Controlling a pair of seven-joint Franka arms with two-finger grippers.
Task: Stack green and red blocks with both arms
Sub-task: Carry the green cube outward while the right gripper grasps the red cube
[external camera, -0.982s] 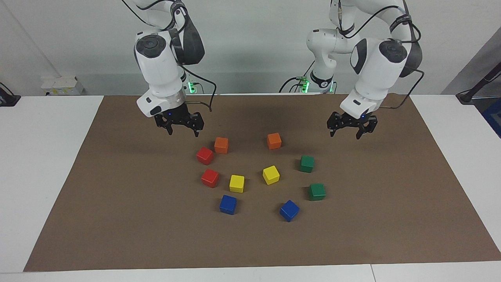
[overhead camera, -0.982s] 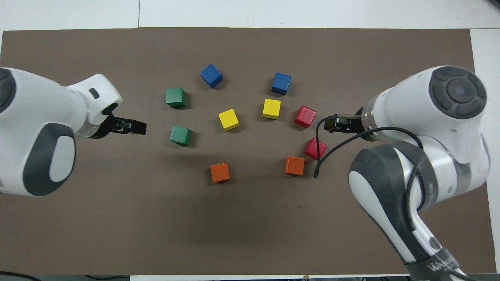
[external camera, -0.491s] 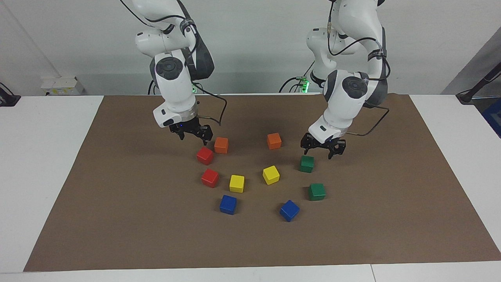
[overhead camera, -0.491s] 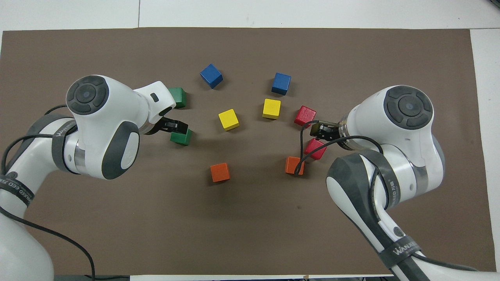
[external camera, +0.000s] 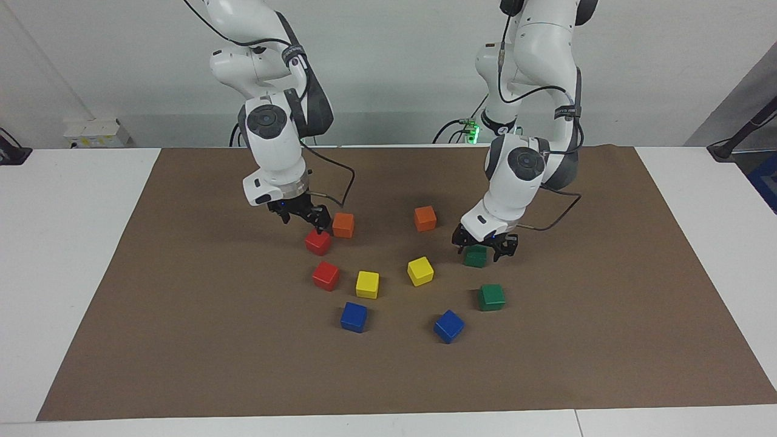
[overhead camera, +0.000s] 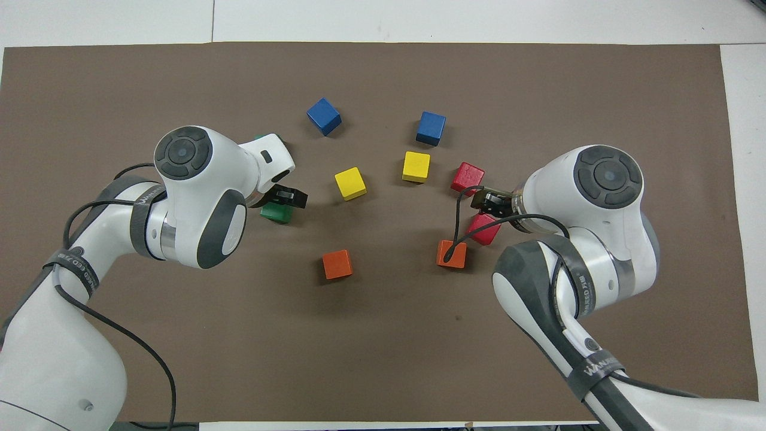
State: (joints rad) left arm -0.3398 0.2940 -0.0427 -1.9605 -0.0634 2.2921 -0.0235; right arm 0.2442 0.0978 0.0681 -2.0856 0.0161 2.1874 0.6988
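1. Straddling a dark green painted cube (external camera: 475, 257), the left arm's black two-finger gripper (external camera: 485, 247) is down low in the facing view, jaws spread with one fingertip on each side of the cube; whether the tips touch it cannot be told.
2. From overhead, the left arm's black gripper covers only the upper part of that cube (overhead camera: 276, 212), and the white wrist almost wholly hides the second dark green cube; the facing view shows that second cube (external camera: 490, 297) in full, farther from the robots, on the brown mat (external camera: 200, 340).
3. The right arm's black gripper (external camera: 301, 217) hangs just over a bright red painted cube (external camera: 317, 241) in the facing view, jaws parted and holding nothing.
4. Overhead, this gripper (overhead camera: 491, 202) overlaps the red cube's (overhead camera: 483, 229) upper edge; the facing view shows a fingertip overlapping the cube's top.
5. A second red cube (external camera: 325, 275) lies farther from the robots, beside a yellow cube (external camera: 367, 284).
6. An orange cube (external camera: 343, 224) sits just beside the first red cube; overhead, a black cable crosses it (overhead camera: 452, 254).
7. Another orange cube (external camera: 425, 218), a second yellow cube (external camera: 420, 271) and two blue cubes (external camera: 354, 317) (external camera: 448, 326) lie between the arms.
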